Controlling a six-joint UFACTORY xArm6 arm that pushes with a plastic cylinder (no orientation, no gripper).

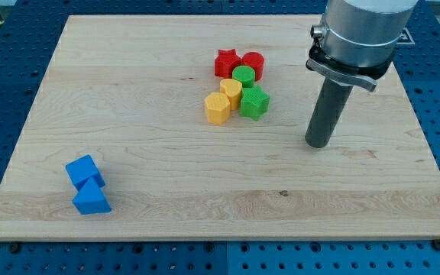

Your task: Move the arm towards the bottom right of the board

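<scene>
Roughly halfway imo. My tip (318, 144) is parked right of centre on the wooden worktop (166, 183), w/ the green star block (254, 102) and its red/yellow neighbours to the view's left, clear of it. Bottom right corner not reached yet. Tool's a bare rod, nothing held.

light: bright, even | shadows: faint, soft under blocks (236, 86); focus: sharp throughout | glare: slight on board (166, 160)

my tip (318, 143) on board's (166, 191) right, mid-height.
</scene>
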